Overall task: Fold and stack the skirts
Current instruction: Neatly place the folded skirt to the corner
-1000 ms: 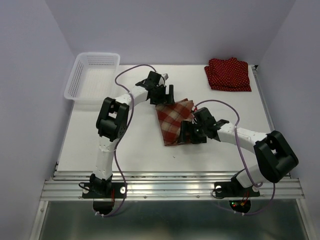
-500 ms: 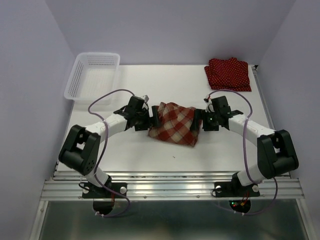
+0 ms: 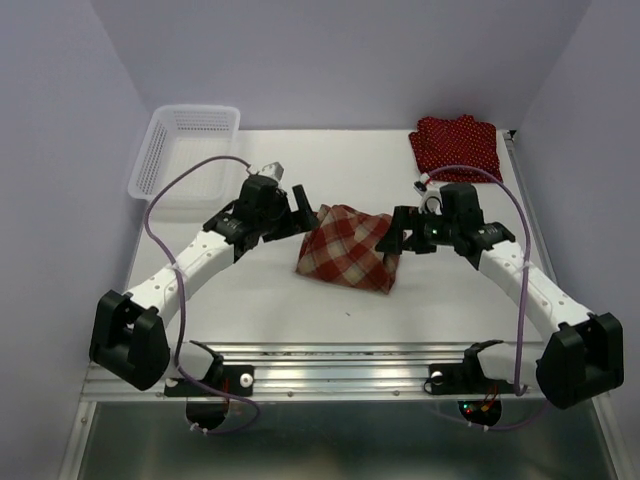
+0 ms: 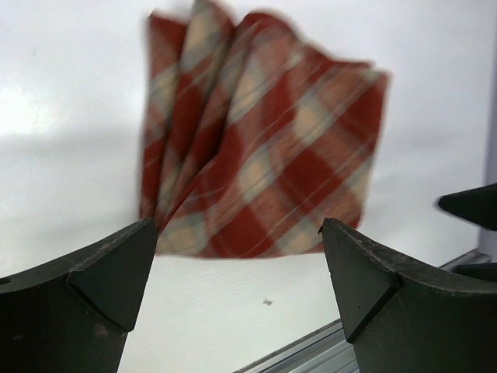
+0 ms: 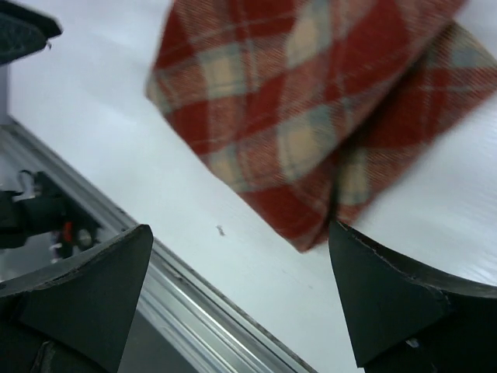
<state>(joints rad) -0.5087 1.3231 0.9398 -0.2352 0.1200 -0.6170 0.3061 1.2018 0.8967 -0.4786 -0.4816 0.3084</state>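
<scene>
The red-and-cream plaid skirt (image 3: 346,250) lies folded on the white table, mid-centre. It also shows in the left wrist view (image 4: 264,155) and in the right wrist view (image 5: 311,101). The dark red polka-dot skirts (image 3: 456,146) lie folded in a pile at the far right corner. My left gripper (image 3: 302,210) is open and empty, just left of the plaid skirt's far corner; its jaws stand wide apart above the table (image 4: 241,264). My right gripper (image 3: 402,232) is open and empty at the skirt's right edge (image 5: 241,272).
A white plastic mesh basket (image 3: 185,150) stands at the far left corner. The metal rail (image 3: 340,372) runs along the table's near edge. Purple cables loop over both arms.
Both grippers have let go of the plaid skirt and drawn back, left arm to the left, right arm to the right. The skirt now lies folded on the table.
</scene>
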